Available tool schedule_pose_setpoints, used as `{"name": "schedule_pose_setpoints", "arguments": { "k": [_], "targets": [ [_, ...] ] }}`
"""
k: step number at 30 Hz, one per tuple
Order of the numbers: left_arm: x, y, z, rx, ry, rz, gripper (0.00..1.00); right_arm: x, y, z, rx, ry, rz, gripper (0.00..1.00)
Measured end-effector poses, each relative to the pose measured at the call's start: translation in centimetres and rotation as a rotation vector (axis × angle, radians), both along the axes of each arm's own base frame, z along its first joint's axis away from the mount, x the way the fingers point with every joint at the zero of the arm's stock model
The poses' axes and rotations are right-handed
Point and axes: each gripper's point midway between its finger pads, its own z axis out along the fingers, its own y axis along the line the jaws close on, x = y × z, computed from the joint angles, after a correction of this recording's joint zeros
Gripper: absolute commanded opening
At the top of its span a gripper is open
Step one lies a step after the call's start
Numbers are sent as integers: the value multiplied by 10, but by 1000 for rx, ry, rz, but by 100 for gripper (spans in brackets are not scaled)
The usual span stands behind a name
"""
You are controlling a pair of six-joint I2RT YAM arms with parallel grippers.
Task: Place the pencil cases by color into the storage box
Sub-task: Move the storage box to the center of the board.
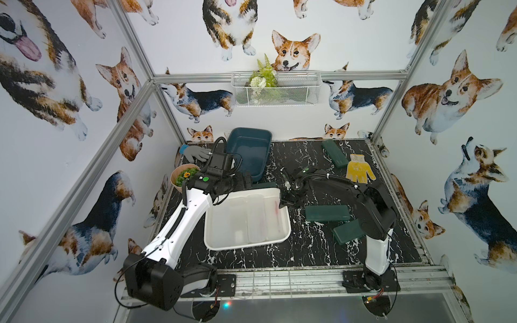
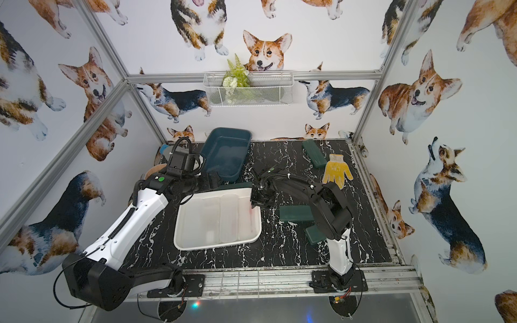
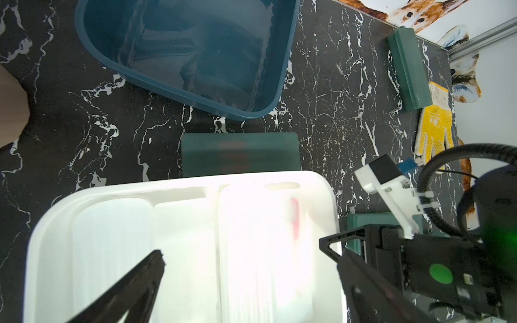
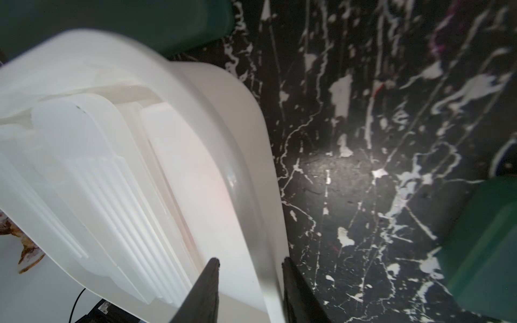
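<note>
A white storage box (image 1: 215, 240) near the table's middle holds several frosted white pencil cases (image 1: 254, 218) lying side by side. A dark blue storage box (image 1: 263, 134) stands behind it with nothing inside. Dark green pencil cases lie on the table: one (image 1: 265, 184) just behind the white box, one (image 1: 327, 213) to its right, one (image 1: 348, 231) partly under my right arm, one (image 1: 334, 153) at the back right. My right gripper (image 4: 250, 261) is part open around the white box's right rim (image 4: 246, 125). My left gripper (image 3: 250, 251) hangs open over the white cases (image 3: 251, 237).
A yellow glove (image 1: 358, 167) lies at the back right beside the far green case. A grey glove (image 1: 195, 153) and a bowl of greenery (image 1: 183, 174) sit at the back left. A wire basket (image 1: 277, 88) with a plant hangs on the rear wall.
</note>
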Motion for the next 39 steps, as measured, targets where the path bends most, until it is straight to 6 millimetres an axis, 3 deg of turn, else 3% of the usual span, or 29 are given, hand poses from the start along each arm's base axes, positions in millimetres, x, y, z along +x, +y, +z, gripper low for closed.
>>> {"name": "schedule_pose_setpoints", "arguments": {
  "k": [6, 10, 13, 16, 19, 23, 29, 34, 39],
  "targets": [
    [9, 0, -1, 14, 3, 9, 100, -9, 23, 1, 42, 16, 68, 44],
    [17, -2, -4, 24, 15, 12, 100, -9, 24, 10, 69, 5, 89, 51],
    [29, -6, -8, 35, 27, 8, 100, 4, 9, 32, 122, -37, 48, 54],
    [48, -12, -13, 61, 30, -11, 100, 30, -20, 54, 177, -95, -42, 55],
    [74, -23, -18, 105, 22, -55, 100, 49, -47, 68, 195, -139, -117, 55],
    [113, -40, -32, 158, 23, -117, 100, 61, -64, 88, 213, -204, -141, 56],
    [170, -58, -53, 217, 10, -168, 100, 51, -74, 97, 216, -234, -126, 56],
    [190, -81, -70, 239, 2, -229, 100, 41, -88, 91, 181, -227, -137, 56],
    [196, -102, -98, 271, 22, -297, 100, 34, -99, 98, 163, -241, -132, 56]
  ]
}}
